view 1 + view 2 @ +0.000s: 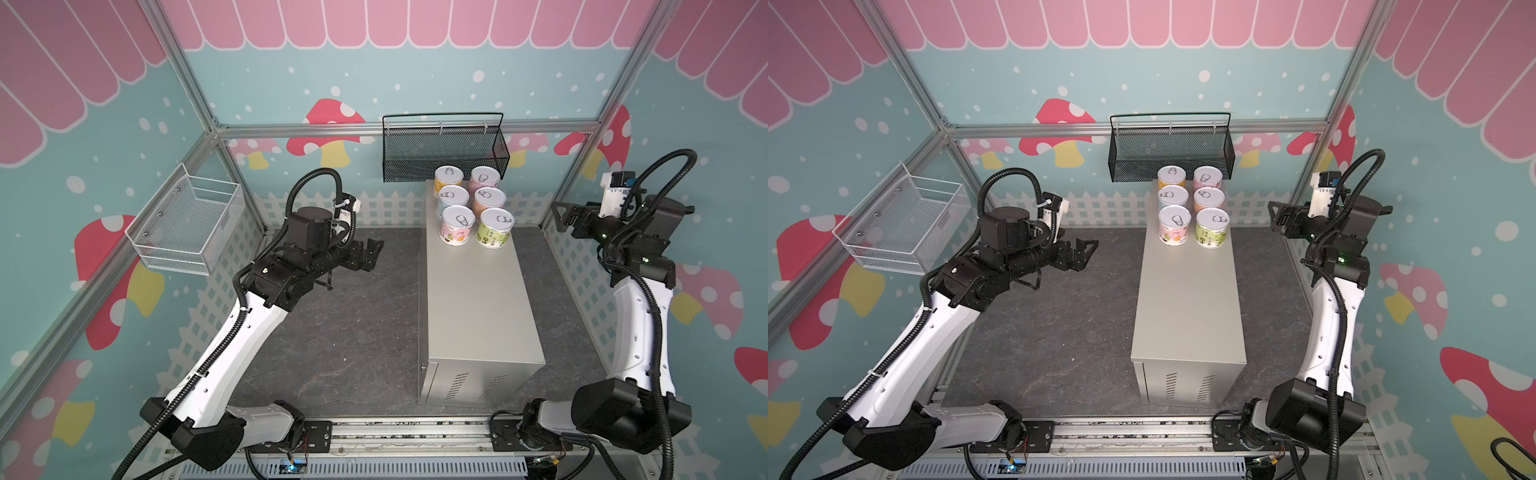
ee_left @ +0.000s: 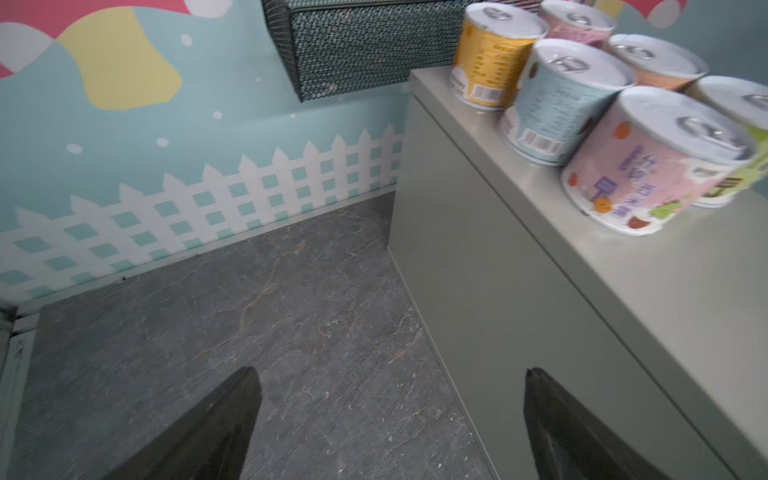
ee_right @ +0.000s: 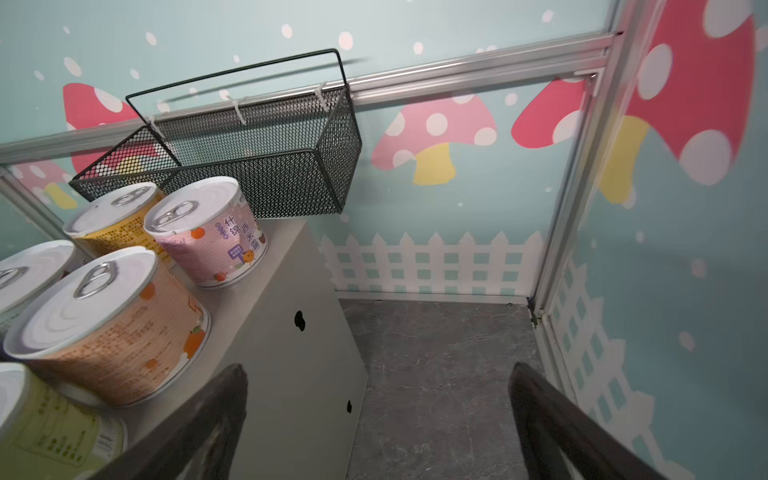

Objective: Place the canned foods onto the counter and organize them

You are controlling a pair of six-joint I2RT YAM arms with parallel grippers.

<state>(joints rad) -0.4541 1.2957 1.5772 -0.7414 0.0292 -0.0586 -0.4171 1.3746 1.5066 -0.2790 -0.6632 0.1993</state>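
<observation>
Mushroom wallpaper rings a dark stone floor where the beige-grey counter (image 1: 478,299) stands. Six canned foods (image 1: 458,221) (silver pull-tab lids; yellow, pink, blue, orange, pink-white and green labels) stand upright in two close rows on its far end. They sit between the left gripper (image 1: 369,254) and right gripper (image 1: 559,217), both spread wide, empty and apart from the cans.

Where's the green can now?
In a top view, the green can stands on the counter, right of the pink-white can and in front of the orange can.
</observation>
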